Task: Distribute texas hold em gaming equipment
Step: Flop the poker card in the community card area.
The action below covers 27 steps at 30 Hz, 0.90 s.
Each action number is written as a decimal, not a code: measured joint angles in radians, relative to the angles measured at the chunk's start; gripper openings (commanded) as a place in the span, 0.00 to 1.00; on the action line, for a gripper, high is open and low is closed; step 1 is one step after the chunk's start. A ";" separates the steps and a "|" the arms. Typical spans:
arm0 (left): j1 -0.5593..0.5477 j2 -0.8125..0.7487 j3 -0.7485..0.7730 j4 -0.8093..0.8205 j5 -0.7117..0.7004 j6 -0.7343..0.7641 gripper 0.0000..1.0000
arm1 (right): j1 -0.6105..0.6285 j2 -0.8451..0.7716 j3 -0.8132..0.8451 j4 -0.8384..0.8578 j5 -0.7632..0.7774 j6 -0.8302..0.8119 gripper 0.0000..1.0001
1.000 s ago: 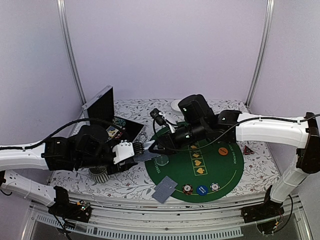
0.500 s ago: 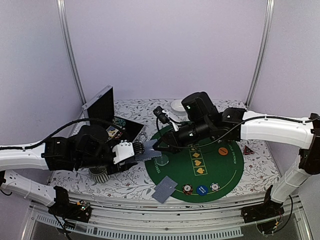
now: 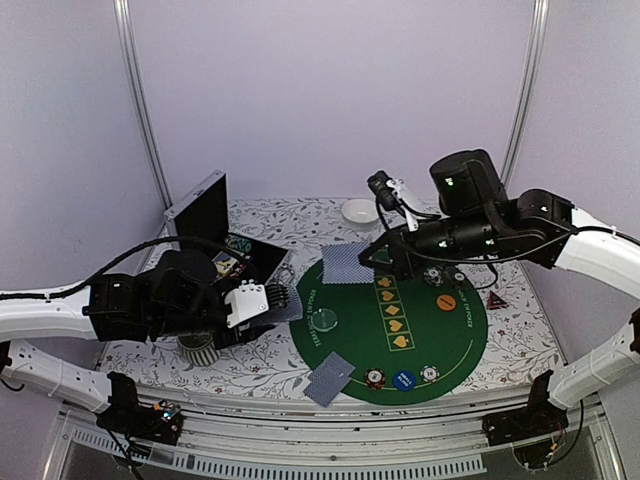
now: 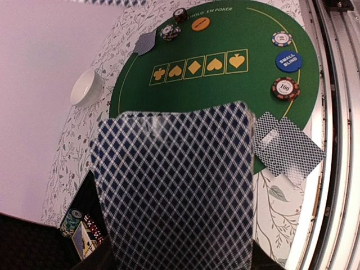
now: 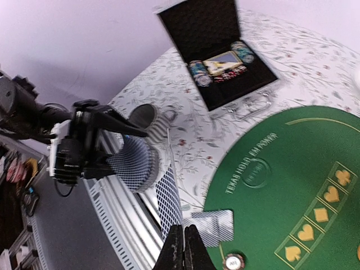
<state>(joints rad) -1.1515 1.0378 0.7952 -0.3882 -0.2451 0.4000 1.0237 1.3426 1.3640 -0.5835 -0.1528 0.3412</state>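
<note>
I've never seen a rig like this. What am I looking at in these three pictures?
Two robot arms are bolted at the near edge of the table. The wide picture looks down from above and behind them; the other two come from wrist cameras. On the table lies a green poker mat with chips on it and two face-down cards at its near edge, plus a white bowl, an open black case and a ribbed mug. The left arm holds a deck in its jaws; the right arm has its jaws shut on a single card, lifted over the mat's far side.
</note>
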 measured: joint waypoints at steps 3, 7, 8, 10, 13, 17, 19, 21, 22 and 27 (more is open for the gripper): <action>0.000 0.000 0.000 0.000 0.000 0.000 0.53 | -0.032 -0.064 -0.009 -0.125 0.147 0.043 0.02; 0.000 0.000 0.000 0.000 0.000 0.000 0.53 | -0.068 -0.032 -0.054 -0.300 0.297 0.118 0.02; 0.000 0.000 0.000 0.000 0.000 0.000 0.53 | -0.070 0.003 -0.063 -0.346 0.330 0.139 0.02; 0.000 0.000 0.000 0.000 0.000 0.000 0.53 | -0.071 0.092 -0.073 -0.431 0.383 0.177 0.02; 0.000 0.000 0.000 0.000 0.000 0.000 0.53 | -0.071 0.230 -0.076 -0.553 0.466 0.233 0.02; 0.000 0.000 0.000 0.000 0.000 0.000 0.53 | -0.071 0.337 -0.074 -0.669 0.554 0.284 0.02; 0.000 0.000 0.000 0.000 0.000 0.000 0.53 | -0.071 0.369 -0.070 -0.706 0.589 0.296 0.02; 0.000 0.000 0.000 0.000 0.000 0.000 0.53 | -0.071 0.396 -0.062 -0.730 0.615 0.303 0.02; 0.000 0.000 0.000 0.000 0.000 0.000 0.53 | -0.070 0.412 -0.056 -0.739 0.620 0.306 0.02; 0.000 0.000 0.000 0.000 0.000 0.000 0.53 | -0.049 0.575 -0.014 -0.756 0.621 0.299 0.02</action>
<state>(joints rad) -1.1511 1.0378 0.7952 -0.3882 -0.2447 0.4000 0.9749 1.9171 1.3499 -1.3392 0.4683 0.6403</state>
